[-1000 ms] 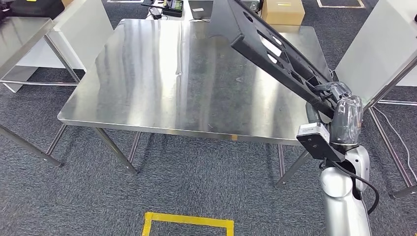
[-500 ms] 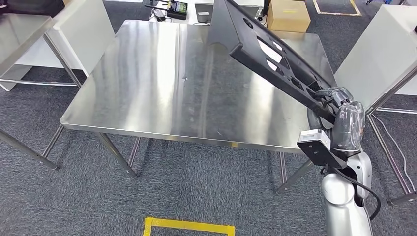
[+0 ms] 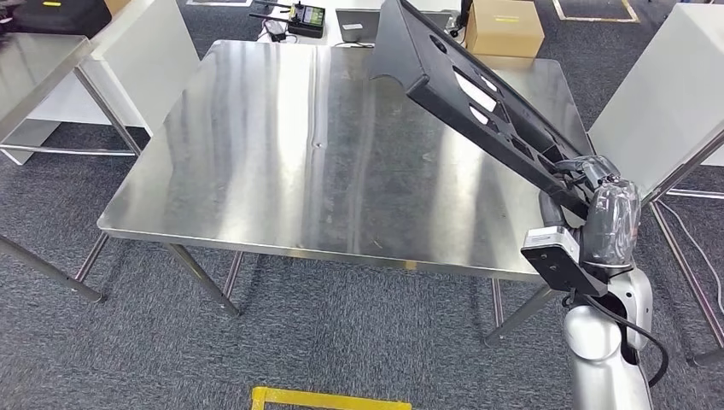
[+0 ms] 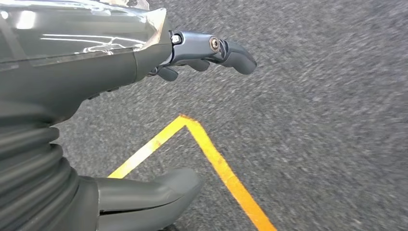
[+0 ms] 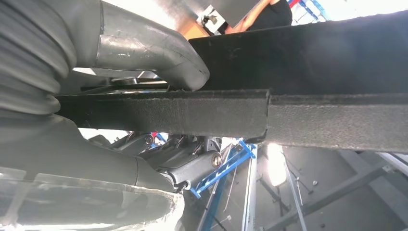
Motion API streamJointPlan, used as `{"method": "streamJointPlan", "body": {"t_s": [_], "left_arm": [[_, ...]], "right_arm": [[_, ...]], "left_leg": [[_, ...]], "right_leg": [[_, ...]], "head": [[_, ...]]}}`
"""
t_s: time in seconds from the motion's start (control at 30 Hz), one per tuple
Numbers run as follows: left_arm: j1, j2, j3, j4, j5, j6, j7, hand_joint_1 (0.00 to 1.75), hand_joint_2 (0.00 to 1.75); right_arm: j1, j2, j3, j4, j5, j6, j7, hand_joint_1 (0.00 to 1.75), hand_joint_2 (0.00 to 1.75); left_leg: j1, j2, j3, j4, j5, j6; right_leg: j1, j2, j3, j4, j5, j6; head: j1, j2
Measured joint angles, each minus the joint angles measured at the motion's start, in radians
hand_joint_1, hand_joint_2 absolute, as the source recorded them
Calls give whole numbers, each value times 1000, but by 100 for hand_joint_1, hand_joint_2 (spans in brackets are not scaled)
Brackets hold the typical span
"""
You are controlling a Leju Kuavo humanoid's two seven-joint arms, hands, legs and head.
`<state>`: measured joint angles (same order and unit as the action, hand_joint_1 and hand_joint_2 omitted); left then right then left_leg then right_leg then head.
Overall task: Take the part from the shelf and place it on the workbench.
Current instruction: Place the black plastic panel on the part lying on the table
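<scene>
Your right hand has its fingers and thumb clamped on the near end of the part, a long black slotted panel. It juts up and away from the hand, tilted over the right half of the workbench, with its far end high above the far edge. No part of it touches the steel yet.

The step in hand looks like the set-down. Keep the grip firm, since the panel is long and held at one end only, so it will want to swing. Tip the far end down first, let it meet the top, then lay the rest flat before you loosen the fingers. Keep it well inside the right edge.

The right forearm rises from the lower right, beside the bench's near right corner, wrist cocked upward.

Your left hand hangs over grey carpet and a yellow floor line, fingers apart, holding nothing.
</scene>
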<state>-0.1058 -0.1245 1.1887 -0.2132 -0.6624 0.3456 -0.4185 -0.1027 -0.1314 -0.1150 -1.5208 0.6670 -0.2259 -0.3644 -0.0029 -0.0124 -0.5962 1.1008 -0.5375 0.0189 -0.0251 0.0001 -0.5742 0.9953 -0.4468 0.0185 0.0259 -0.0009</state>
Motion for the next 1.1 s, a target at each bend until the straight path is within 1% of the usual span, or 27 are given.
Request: {"method": "streamJointPlan", "body": {"t_s": [0.03, 0.07, 0.1, 0.13, 0.17, 0.23, 0.27, 0.3, 0.33, 0.43, 0.47, 0.5, 0.57, 0.6, 0.63, 0.67, 0.7, 0.73, 0.77, 0.8, 0.83, 0.87, 0.93, 0.97, 1.0, 1.07, 1.1], "left_arm": [[0, 0, 0, 0, 0, 0, 0, 0, 175], [1, 1, 0, 0, 1, -1, 0, 0, 175], [2, 1, 0, 0, 1, -1, 0, 0, 175], [3, 1, 0, 0, 1, -2, 0, 0, 175], [3, 2, 0, 0, 1, -3, -1, 0, 175], [3, 3, 0, 0, 0, -3, -2, 0, 175], [2, 3, 0, 0, 0, -4, -3, 0, 175], [1, 3, 0, 0, 0, -4, -3, 0, 175], [1, 3, 0, 0, 0, -4, -3, 0, 175], [1, 3, 0, 0, -1, -3, -4, 0, 175], [1, 3, 0, 0, -1, -3, -4, 0, 175], [1, 3, 0, 0, -1, -3, -4, 0, 175], [0, 4, 0, 0, -1, -2, -4, 0, 175], [0, 4, 0, 0, -1, -2, -4, 0, 175], [0, 4, 0, 0, -1, -2, -4, 0, 175], [1, 4, 0, 0, -1, -2, -4, 0, 175], [1, 4, 0, 0, -2, -2, -4, 0, 175], [1, 4, 0, 0, -2, -2, -4, 0, 175], [1, 4, 0, 0, -3, -2, -4, 0, 175], [1, 4, 0, 0, -4, -2, -4, 0, 175], [0, 4, 0, 0, -5, -2, -4, 0, 175], [0, 4, 0, 0, -6, -2, -4, 0, 175], [-1, 4, 0, 0, -10, -3, -4, 0, 175], [-1, 3, 0, 0, -12, -3, -4, 0, 175], [-2, 4, -1, 0, -14, -4, -4, 0, 175], [-2, 6, -1, 0, -17, -5, -4, 0, 175], [-1, 6, -1, 0, -17, -7, -4, 0, 175]], "right_arm": [[0, 0, 0, 0, 0, 1, 1, 173, 175], [1, 0, -1, 0, 0, 2, 1, 173, 175], [3, 0, -1, 0, -1, 3, 1, 173, 175], [5, 0, -1, 0, -1, 3, 1, 173, 175], [8, 0, -1, 0, -1, 3, 2, 173, 175], [12, 0, -1, -1, -1, 3, 2, 173, 175], [13, 0, -1, -3, -1, 3, 2, 173, 175], [13, 1, -1, -6, -1, 3, 2, 173, 175], [13, 1, -1, -8, -1, 3, 2, 173, 175], [14, 2, -1, -14, 1, 3, 3, 173, 175], [14, 1, -2, -15, 1, 3, 4, 173, 175], [14, 1, -2, -15, 2, 3, 5, 173, 175], [17, 0, -4, -15, 3, 3, 5, 173, 175], [19, 0, -5, -14, 3, 3, 5, 173, 175], [21, 1, -6, -13, 3, 3, 5, 173, 175], [22, 0, -7, -13, 3, 3, 5, 173, 175], [23, 0, -8, -12, 3, 3, 5, 173, 175], [23, -1, -8, -12, 3, 3, 5, 173, 175], [22, -2, -9, -12, 6, 2, 6, 173, 175], [21, -4, -10, -12, 12, 2, 7, 173, 175], [20, -5, -10, -10, 26, -1, 13, 173, 175], [19, -7, -10, -8, 44, -4, 21, 173, 175], [12, -8, -11, 3, 92, -11, 47, 173, 175], [3, -9, -11, 16, 114, -15, 62, 173, 175], [-10, -9, -13, 37, 138, -21, 78, 173, 175], [-45, -9, -17, 102, 188, -32, 105, 173, 175], [-63, -9, -20, 144, 214, -38, 114, 173, 175]], "left_leg": [[2, 1, -38, 70, -27, -5], [6, 2, -80, 139, -48, -9], [9, 3, -116, 189, -57, -12], [12, 4, -134, 203, -45, -14], [15, 5, -130, 175, -13, -15], [19, 7, -77, 42, 69, -16], [19, 8, -46, -21, 93, -14], [17, 8, -26, -59, 101, -11], [14, 7, -18, -73, 97, -7], [10, 6, -9, -83, 92, 15], [11, 5, -4, -87, 92, 23], [11, 5, 1, -91, 91, 30], [7, 5, 8, -91, 84, 40], [5, 4, 11, -91, 80, 43], [3, 3, 16, -91, 75, 44], [2, 1, 22, -91, 71, 44], [2, 0, 30, -91, 65, 43], [1, -2, 37, -91, 59, 40], [-1, -4, 44, -90, 52, 36], [-3, -5, 48, -90, 46, 32], [-5, -6, 50, -90, 41, 28], [-6, -6, 53, -91, 38, 23], [-4, -4, 53, -85, 28, 13], [-2, -3, 44, -61, 14, 8], [0, -2, 23, -17, -7, 2], [6, -1, -54, 118, -56, -6], [9, 0, -94, 175, -68, -10]], "right_leg": [[1, -1, 5, 0, -4, -6], [1, -2, 8, 0, -8, -10], [1, -2, 12, 0, -12, -11], [1, -1, 16, 0, -16, -10], [-1, 0, 22, 0, -21, -7], [-2, 1, 38, 0, -33, 2], [0, 1, 44, 1, -40, 9], [3, 1, 46, 1, -44, 15], [5, 2, 47, 0, -47, 21], [5, 1, 45, 5, -57, 36], [4, 1, 31, 32, -69, 37], [5, 0, 4, 83, -89, 35], [6, 1, -78, 226, -132, 28], [7, 1, -115, 280, -141, 29], [7, 1, -137, 299, -134, 33], [7, 1, -137, 277, -111, 40], [7, 0, -117, 216, -76, 47], [8, 0, -87, 139, -38, 51], [11, 0, -57, 74, -9, 51], [14, 0, -37, 30, 8, 46], [17, 0, -27, 10, 13, 40], [21, 1, -24, 9, 11, 33], [11, 1, -16, 4, 8, 20], [5, 2, -10, 1, 6, 12], [-1, 1, -3, -2, 4, 5], [-1, 1, 5, -2, -3, -4], [-1, 1, 7, -1, -6, -6]], "head": [[0, 0], [0, 0], [-1, 0], [-1, 0], [-1, 0], [0, 0], [0, 0], [0, 0], [0, 0], [0, 0], [1, 0], [1, 0], [2, 0], [2, 0], [2, 0], [2, 0], [2, 0], [2, 0], [2, 0], [2, 0], [2, 0], [2, 0], [1, 0], [0, 0], [-1, 0], [-3, 0], [-3, 0]]}}
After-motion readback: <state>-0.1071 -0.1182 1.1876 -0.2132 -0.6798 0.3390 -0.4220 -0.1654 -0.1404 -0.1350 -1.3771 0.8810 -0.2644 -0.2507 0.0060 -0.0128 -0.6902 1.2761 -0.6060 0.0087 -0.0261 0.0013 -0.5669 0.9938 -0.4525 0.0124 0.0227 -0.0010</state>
